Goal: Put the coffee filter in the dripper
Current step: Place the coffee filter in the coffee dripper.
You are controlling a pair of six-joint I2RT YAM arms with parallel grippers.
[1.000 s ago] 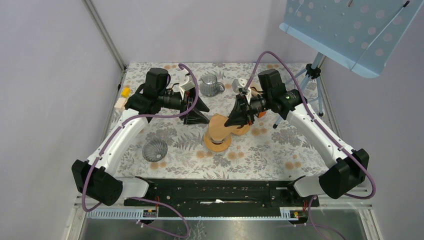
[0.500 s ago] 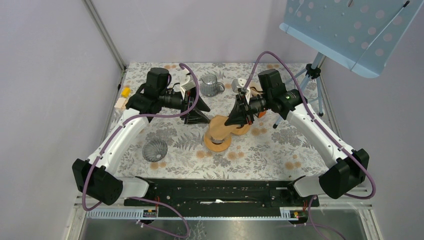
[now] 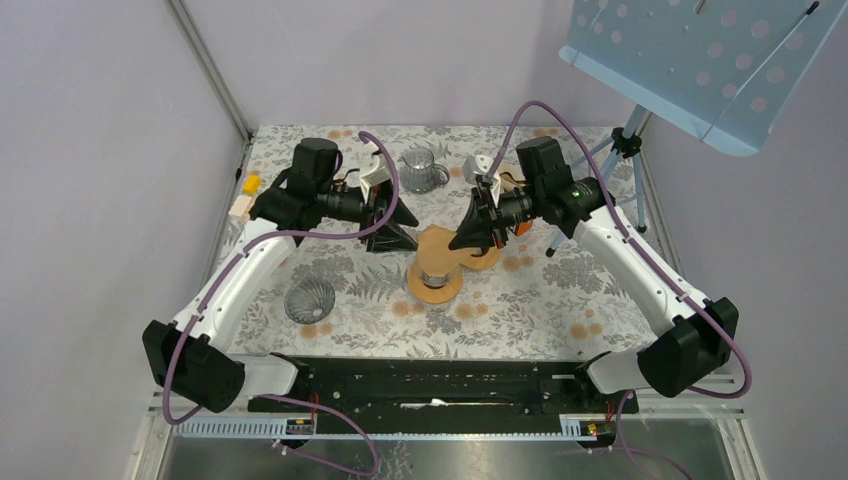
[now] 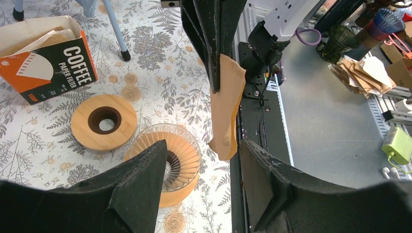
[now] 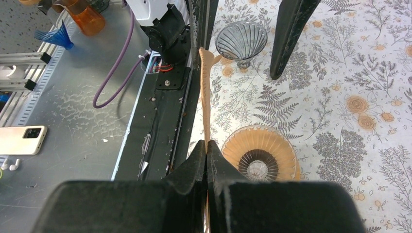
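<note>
The right arm's black fingers (image 5: 194,165) pinch a thin tan paper coffee filter (image 5: 205,97), edge-on, rising toward 12 o'clock. A ribbed glass dripper (image 5: 260,158) sits on the floral table (image 5: 340,97) at the filter's 4 o'clock.

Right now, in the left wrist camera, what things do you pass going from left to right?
You pass the filter box, wooden ring, dripper, then the filter.
</note>
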